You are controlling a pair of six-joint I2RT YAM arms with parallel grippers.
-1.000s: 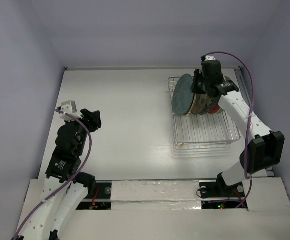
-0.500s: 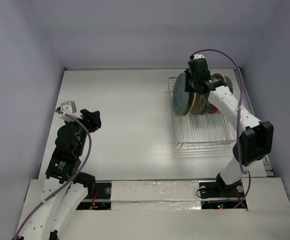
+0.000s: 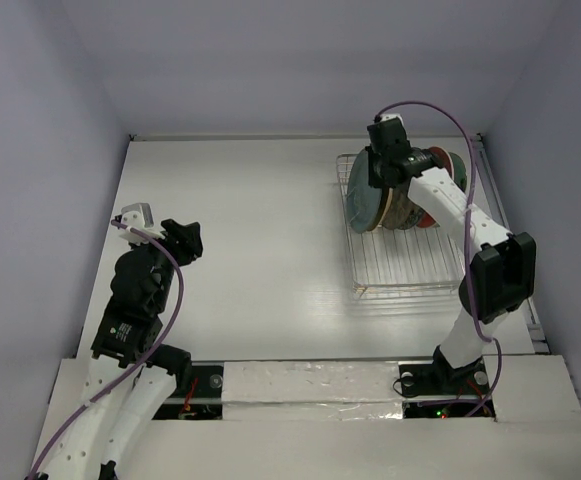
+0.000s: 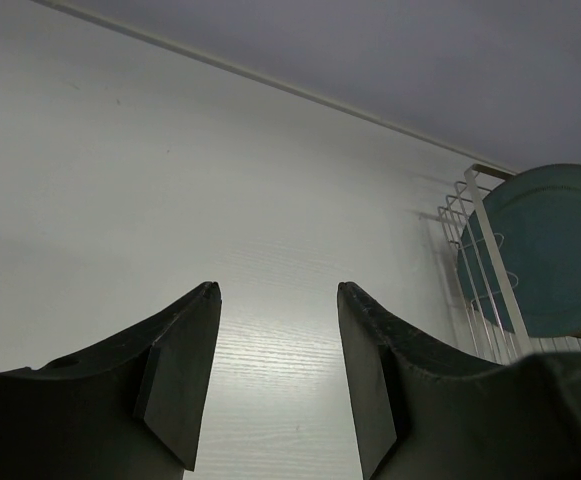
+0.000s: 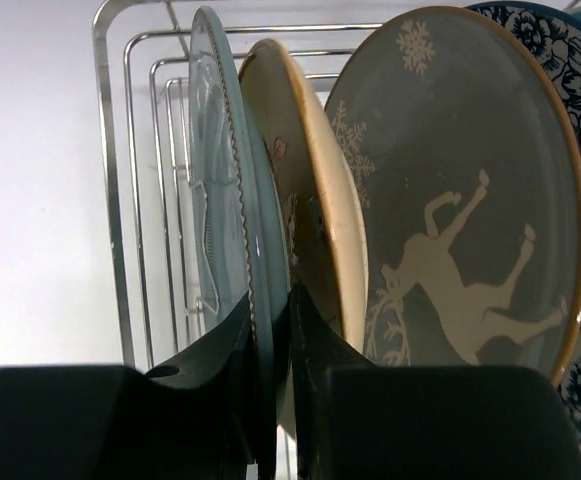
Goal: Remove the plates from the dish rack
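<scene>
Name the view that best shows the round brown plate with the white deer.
Right wrist: the round brown deer plate faces the lens, pattern clear. Top external shows just a sliver of it; left wrist hides it behind the round teal plate.

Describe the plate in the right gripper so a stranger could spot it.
On the table's far right stands a silver wire dish rack holding upright plates. Pick the plain teal round plate, outermost on the left beside a cream plate, pinched by the right gripper.

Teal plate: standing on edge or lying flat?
On edge: the teal plate stands upright in the dish rack, the right tool gripping its rim.
</scene>
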